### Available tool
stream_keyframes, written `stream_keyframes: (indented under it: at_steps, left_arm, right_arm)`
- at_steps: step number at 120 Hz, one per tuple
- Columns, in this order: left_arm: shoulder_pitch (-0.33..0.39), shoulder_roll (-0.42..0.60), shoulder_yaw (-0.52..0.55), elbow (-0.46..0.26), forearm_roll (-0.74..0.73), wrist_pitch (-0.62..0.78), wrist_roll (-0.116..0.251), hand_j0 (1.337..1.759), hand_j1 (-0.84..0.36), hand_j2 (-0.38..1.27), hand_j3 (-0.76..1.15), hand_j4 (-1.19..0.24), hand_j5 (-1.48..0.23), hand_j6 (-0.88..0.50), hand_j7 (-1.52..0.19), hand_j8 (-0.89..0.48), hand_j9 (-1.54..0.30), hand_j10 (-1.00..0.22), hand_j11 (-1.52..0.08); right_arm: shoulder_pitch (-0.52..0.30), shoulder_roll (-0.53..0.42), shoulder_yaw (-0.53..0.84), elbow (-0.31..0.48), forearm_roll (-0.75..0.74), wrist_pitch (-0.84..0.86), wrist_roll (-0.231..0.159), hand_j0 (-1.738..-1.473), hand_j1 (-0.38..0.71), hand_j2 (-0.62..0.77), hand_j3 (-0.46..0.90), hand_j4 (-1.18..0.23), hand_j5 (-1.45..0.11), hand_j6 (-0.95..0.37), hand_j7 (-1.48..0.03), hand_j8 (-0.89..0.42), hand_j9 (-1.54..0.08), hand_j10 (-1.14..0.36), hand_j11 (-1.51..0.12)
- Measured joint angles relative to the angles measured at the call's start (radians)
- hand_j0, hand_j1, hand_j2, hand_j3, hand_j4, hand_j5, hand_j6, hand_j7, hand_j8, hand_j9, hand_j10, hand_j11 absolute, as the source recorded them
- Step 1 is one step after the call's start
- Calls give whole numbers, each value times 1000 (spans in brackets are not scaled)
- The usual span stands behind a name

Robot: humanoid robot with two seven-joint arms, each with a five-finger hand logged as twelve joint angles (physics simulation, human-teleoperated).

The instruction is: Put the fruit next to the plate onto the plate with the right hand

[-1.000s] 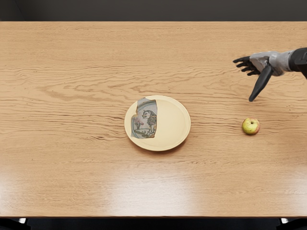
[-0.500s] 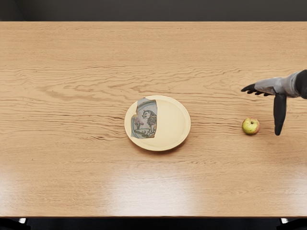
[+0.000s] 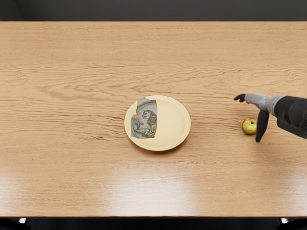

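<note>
A small yellow-green apple (image 3: pixel 248 126) lies on the wooden table to the right of the cream plate (image 3: pixel 173 123), which carries a printed picture on its left half. My right hand (image 3: pixel 254 112) comes in from the right edge and hovers just over the apple's right side. Its fingers are spread open, the thumb (image 3: pixel 261 126) hanging down beside the apple and the others pointing left. Nothing is held. The left arm does not show.
The wooden table (image 3: pixel 72 72) reaches across the whole view, with its front edge near the bottom. A dark strip lies beyond its far edge.
My right hand has come down and toward the front, from well behind the apple to right beside it. The thumb now hangs against the apple's right side. Apple and plate have not moved.
</note>
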State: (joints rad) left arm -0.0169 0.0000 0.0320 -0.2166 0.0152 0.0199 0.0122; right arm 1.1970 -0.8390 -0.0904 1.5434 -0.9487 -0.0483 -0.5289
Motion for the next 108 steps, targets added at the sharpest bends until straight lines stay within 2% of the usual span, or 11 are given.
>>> stream_keyframes:
  at_steps: [25, 53, 75, 108]
  left_arm:
    - [0, 0, 0, 0, 0, 0, 0, 1658, 349, 0, 0, 0, 0, 0, 0, 0, 0, 0, 0]
    - [0, 0, 0, 0, 0, 0, 0, 1658, 349, 0, 0, 0, 0, 0, 0, 0, 0, 0, 0]
    - [0, 0, 0, 0, 0, 0, 0, 1658, 349, 0, 0, 0, 0, 0, 0, 0, 0, 0, 0]
    - [0, 0, 0, 0, 0, 0, 0, 1658, 349, 0, 0, 0, 0, 0, 0, 0, 0, 0, 0]
  right_arm:
    - [-21, -11, -1, 36, -16, -21, -3, -1658, -79, -43, 0, -233, -296, -235, -295, -233, -296, -232, -296]
    - [-46, -51, -6, 105, -58, -81, -11, -1658, 11, -57, 0, -308, -394, -310, -393, -309, -394, -307, -394]
    - [-97, -44, -9, 110, -106, -189, -14, -1658, 46, -62, 0, -337, -432, -339, -431, -338, -432, -336, -432]
    - [-123, -17, -10, 81, -128, -218, -23, -1658, 87, -68, 0, -371, -477, -373, -476, -371, -477, -370, -476]
